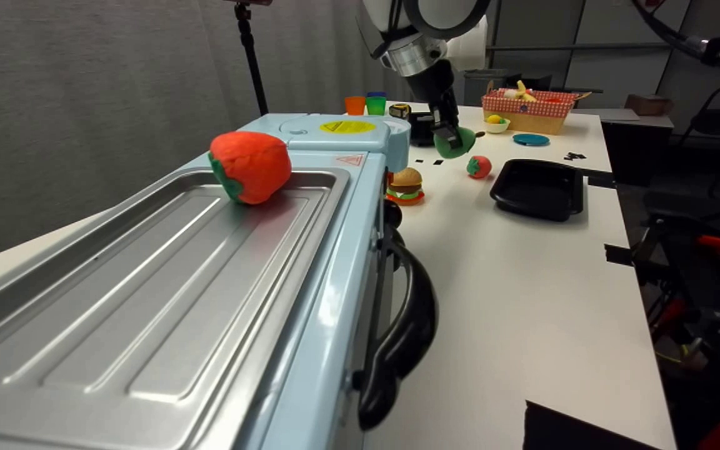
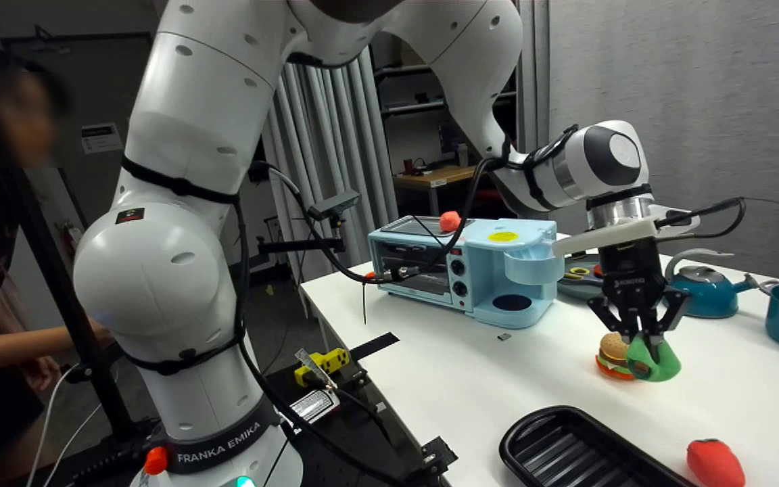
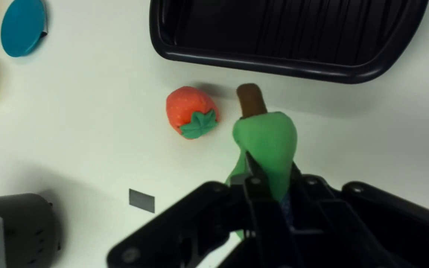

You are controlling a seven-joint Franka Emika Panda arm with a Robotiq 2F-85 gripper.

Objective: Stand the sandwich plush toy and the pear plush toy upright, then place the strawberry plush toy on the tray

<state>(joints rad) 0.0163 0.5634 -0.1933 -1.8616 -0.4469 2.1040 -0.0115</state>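
Grey curtain (image 2: 700, 88) for a backdrop, long white table (image 2: 443, 358) stretching out below, and straight to the action: my claw (image 2: 645, 338) has the pear plush toy (image 3: 268, 137) pinched between its fingers (image 3: 261, 197)! Narrow grip, green body filling the gap, brown stem poking out sideways toward the tray (image 3: 259, 65); the pear's underside hangs clear of the table. Over to the sandwich plush toy (image 2: 611, 348), standing upright on the table, bun on top, orange base below, just left of my claw in an exterior view and partly behind the pear. Next up, the strawberry plush toy (image 3: 184, 106)! It's on the table, left of the pear in my wrist view, leaves turned toward the pear, near the tray but apart from its rim. That black tray lies flat, ridges running across its floor. Quick look around: the pale blue oven (image 2: 477, 240) carries a metal pan (image 1: 166, 281), and a red-orange toy (image 1: 254, 165) sits at the pan's far end. A checkered basket (image 1: 525, 115) stands far down the table, a blue disc (image 1: 531, 139) just nearer. Right of my claw, a teal kettle (image 2: 707, 297).
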